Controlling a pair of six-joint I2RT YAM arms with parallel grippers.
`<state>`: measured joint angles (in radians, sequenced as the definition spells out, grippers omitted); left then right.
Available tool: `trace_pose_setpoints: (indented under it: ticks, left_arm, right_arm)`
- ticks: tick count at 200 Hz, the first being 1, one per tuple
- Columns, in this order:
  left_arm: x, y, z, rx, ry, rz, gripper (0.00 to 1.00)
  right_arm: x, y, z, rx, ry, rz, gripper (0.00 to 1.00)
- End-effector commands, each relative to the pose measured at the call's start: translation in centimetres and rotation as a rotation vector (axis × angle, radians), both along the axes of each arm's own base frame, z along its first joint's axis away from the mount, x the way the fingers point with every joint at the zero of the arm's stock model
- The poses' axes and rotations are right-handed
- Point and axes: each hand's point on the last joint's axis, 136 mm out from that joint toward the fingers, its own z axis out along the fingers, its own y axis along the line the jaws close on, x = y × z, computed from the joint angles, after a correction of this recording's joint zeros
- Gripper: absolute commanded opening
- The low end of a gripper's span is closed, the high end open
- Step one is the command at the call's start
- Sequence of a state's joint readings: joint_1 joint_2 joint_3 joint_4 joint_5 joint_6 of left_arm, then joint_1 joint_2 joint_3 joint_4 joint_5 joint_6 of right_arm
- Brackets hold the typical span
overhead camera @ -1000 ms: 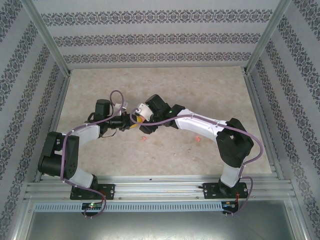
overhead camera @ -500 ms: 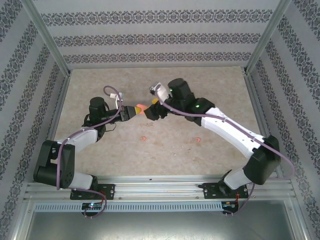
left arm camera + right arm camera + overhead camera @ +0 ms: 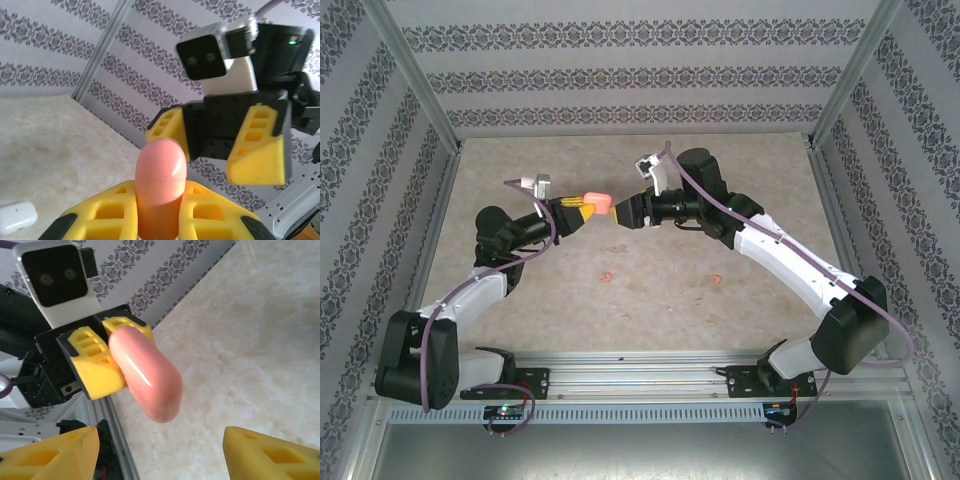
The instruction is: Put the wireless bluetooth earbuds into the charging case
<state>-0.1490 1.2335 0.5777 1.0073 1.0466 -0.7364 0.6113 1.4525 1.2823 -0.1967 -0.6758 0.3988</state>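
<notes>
I am holding the left gripper [image 3: 582, 207] pinched on the pink case [image 3: 599, 205]; the right gripper [image 3: 626, 212] is facing it nearby, fingers spread.

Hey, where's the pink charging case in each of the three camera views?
Top external: pink case sits just left of centre, in the upper half.
Left wrist: pink case at bottom centre, pointing up.
Right wrist: pink case left of centre, slanting down-right.
Shared landmark: the left gripper, shut on it.
</notes>
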Motion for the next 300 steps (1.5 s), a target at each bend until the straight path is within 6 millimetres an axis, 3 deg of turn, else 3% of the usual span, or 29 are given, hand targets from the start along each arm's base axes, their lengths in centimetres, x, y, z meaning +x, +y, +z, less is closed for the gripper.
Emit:
trace_pose_setpoints:
  ticks: [1,73,118,183,217,279,300]
  left_arm:
    - [-2.2,-0.4,2.0,0.005,-0.151,-0.031,0.0]
    - [-3.7,-1.5,2.0,0.004,-0.17,-0.063,0.0]
    - [-3.7,-1.4,2.2,-0.011,-0.177,-0.053,0.0]
    - [-3.8,-1.3,2.5,-0.049,-0.177,-0.041,0.0]
    - [-3.6,-1.3,2.3,-0.055,-0.168,-0.033,0.0]
    - [-2.5,-0.8,0.5,-0.02,-0.125,0.049,0.0]
    - [-2.0,-0.4,-0.8,0.044,-0.115,0.109,0.0]
  right_arm:
    - [-1.2,0.5,2.1,0.09,0.007,0.048,0.66]
    - [-0.4,1.7,2.9,0.134,0.051,0.073,0.58]
    - [0.5,1.7,2.0,0.107,0.063,0.039,0.55]
    - [3.5,0.3,0.1,0.067,0.125,-0.1,0.51]
    - [5.6,-1.3,-2.1,0.077,0.272,-0.182,0.54]
    - [4.9,-2.9,-1.4,0.101,0.261,-0.207,0.6]
    - [4.9,-4.4,-3.2,0.008,0.281,-0.27,0.6]
